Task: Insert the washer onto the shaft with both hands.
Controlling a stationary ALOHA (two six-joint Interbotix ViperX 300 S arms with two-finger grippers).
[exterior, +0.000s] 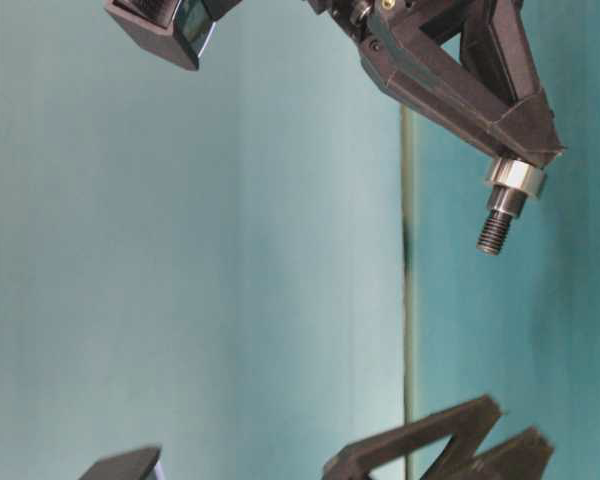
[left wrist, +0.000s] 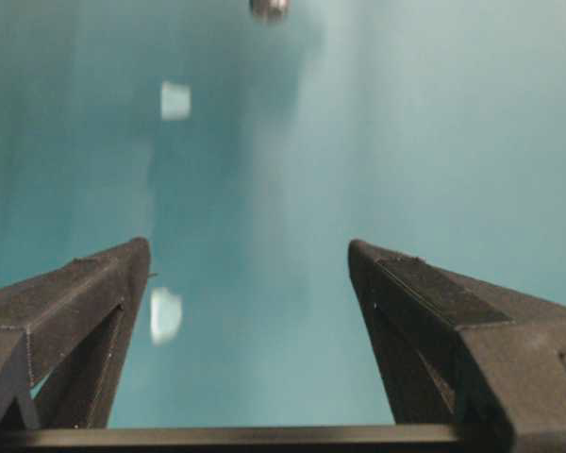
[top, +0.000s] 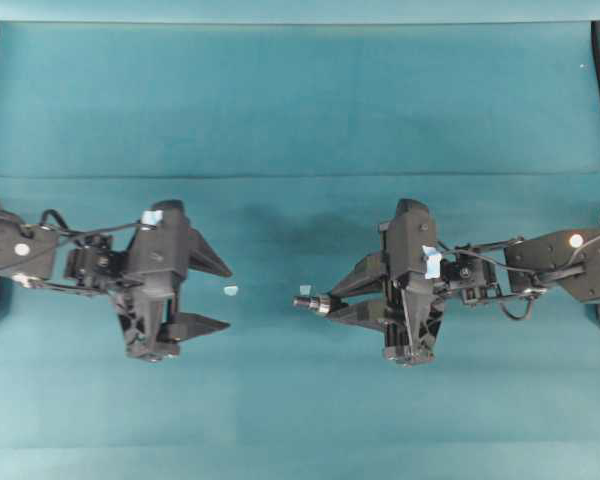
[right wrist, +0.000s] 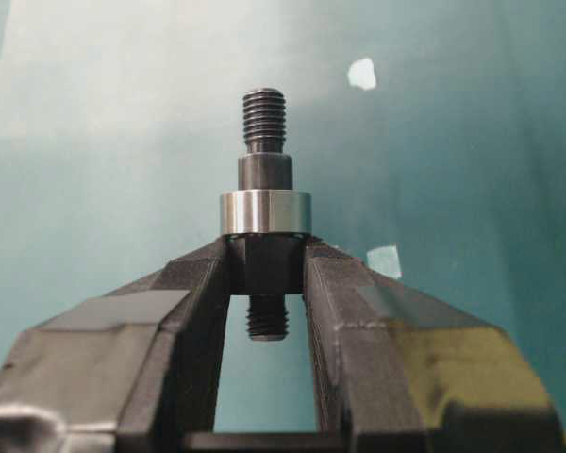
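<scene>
R gripper pinches shaft; washer seated just above fingertips.

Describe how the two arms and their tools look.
Both arms are black. The left tool and right tool have lattice-framed bodies and pointed triangular fingers. Each carries a pale blue tape tag, thin black cables looping along the wrist, and a round white dot further back.

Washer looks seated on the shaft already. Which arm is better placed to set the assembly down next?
Right, probably. The right gripper is shut on the shaft, with the washer ringing it just above the fingertips. The left gripper stands open and empty, apart from it, so it would first need a handover.
</scene>
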